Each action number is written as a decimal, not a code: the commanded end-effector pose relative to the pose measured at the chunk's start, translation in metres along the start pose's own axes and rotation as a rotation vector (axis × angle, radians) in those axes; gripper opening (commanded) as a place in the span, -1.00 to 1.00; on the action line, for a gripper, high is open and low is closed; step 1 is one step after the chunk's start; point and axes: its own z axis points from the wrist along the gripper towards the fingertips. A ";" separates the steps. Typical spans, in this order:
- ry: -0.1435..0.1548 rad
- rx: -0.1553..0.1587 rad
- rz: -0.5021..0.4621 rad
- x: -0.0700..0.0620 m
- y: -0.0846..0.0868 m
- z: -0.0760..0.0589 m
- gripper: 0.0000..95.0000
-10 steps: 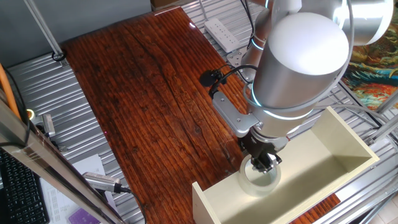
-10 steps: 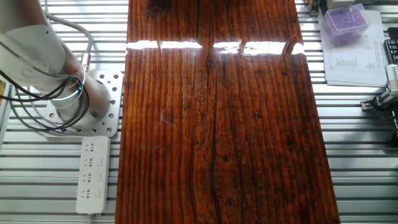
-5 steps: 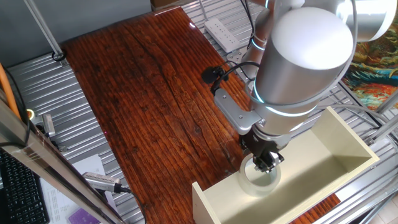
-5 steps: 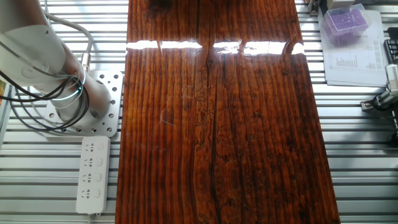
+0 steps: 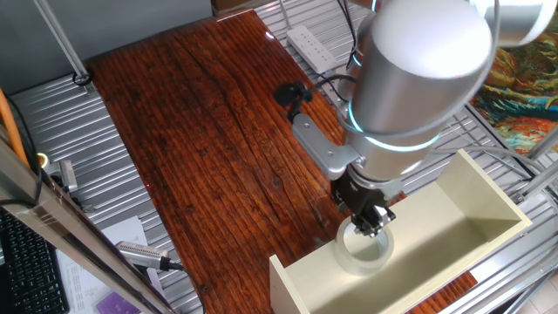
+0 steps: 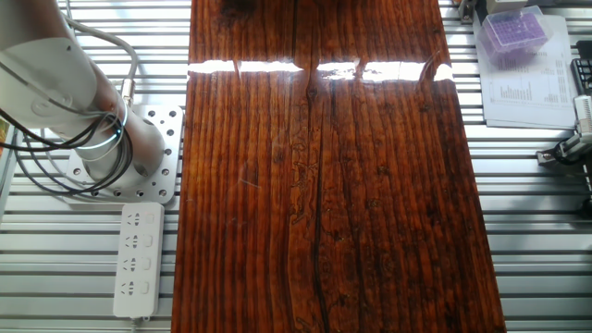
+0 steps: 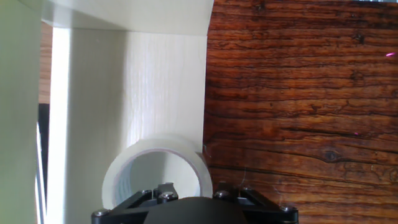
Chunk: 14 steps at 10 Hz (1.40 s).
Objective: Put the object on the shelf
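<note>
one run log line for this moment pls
stage: placing | translucent whitish tape roll inside cream open box shelf | end effector at roll, grip released

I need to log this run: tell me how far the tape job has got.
Mostly done: the tape roll already sits inside the cream shelf, at its open edge by the table top. In hand: the pincer hangs right at the roll; it has let go. Left: lift clear.

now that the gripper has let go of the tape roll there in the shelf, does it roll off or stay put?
The tape roll seems to lie flat, hole facing up, on the shelf board, so it will probably stay put. On edge, a ring like this would roll. It looks hollow and thin-walled, so likely light; a nudge from the gripper might slide it. Its glossy translucent surface suggests a slippery grasp.
</note>
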 end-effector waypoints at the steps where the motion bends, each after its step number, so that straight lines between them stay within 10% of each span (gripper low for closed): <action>1: 0.009 -0.010 -0.010 -0.003 -0.012 -0.012 -0.20; 3: 0.010 -0.010 -0.018 -0.005 -0.021 -0.019 -1.00; 14: 0.002 -0.003 -0.072 -0.043 -0.099 0.022 -1.00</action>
